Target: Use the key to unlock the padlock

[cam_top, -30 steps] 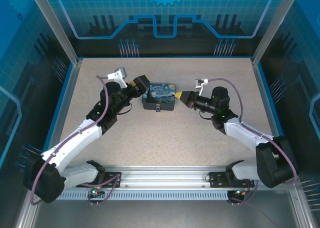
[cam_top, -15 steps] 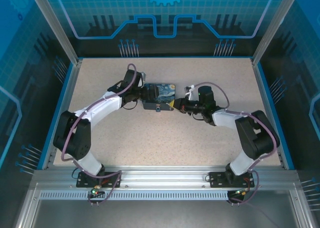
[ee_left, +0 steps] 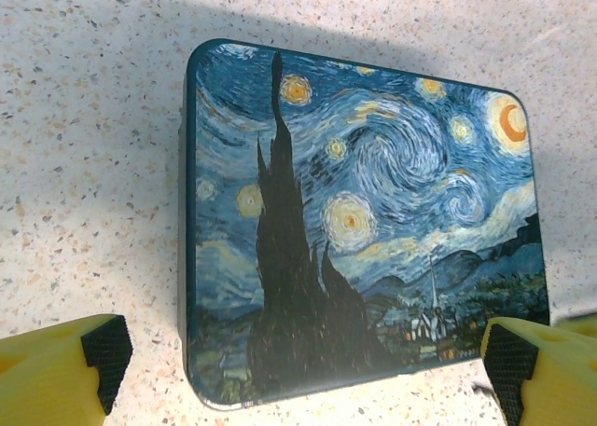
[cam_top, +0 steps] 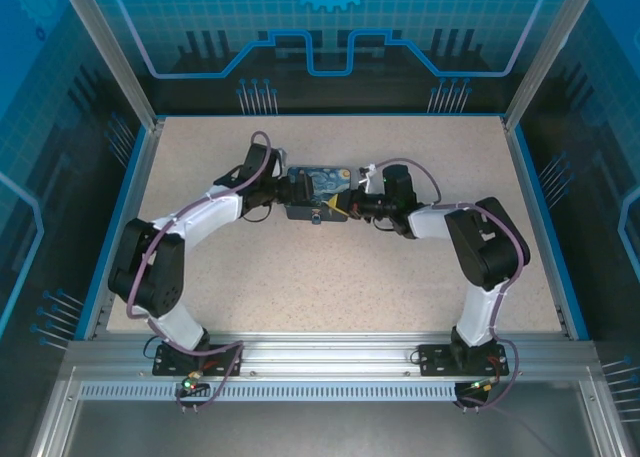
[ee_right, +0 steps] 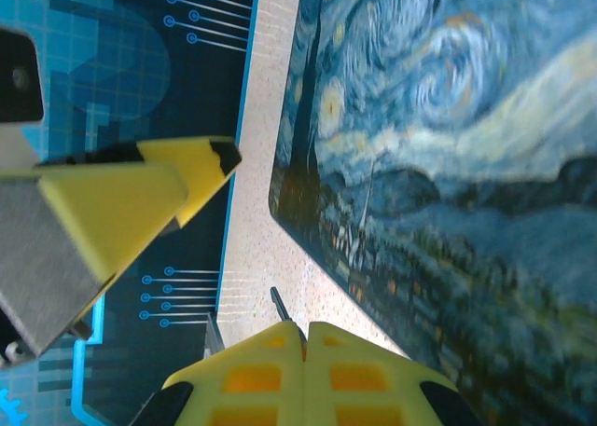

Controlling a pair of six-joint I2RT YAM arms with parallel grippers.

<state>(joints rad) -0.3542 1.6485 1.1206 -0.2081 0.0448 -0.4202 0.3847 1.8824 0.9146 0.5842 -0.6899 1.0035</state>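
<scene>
The blue-and-yellow painted tin (cam_top: 322,184) lies mid-table. The padlock (cam_top: 316,216) is a tiny dark speck at the tin's front wall, too small to make out in detail. My left gripper (cam_top: 294,190) is open at the tin's left end. In the left wrist view its yellow fingers (ee_left: 61,370) stand wide on either side of the tin (ee_left: 354,230), around its near edge, and the gripper (ee_left: 303,384) holds nothing. My right gripper (cam_top: 339,208) sits at the tin's front right corner. It (ee_right: 303,337) is shut on the key (ee_right: 279,302), whose thin dark tip sticks out past the pads.
The speckled table (cam_top: 330,277) is bordered by a blue rim and clear enclosure walls. Both arms reach in from the near edge and meet at the tin. The left gripper's yellow finger (ee_right: 140,188) shows close by in the right wrist view.
Both arms have stretched in to the tin. The left gripper moved from its back left corner to straddle its left end. The right gripper moved left to the front right corner.
</scene>
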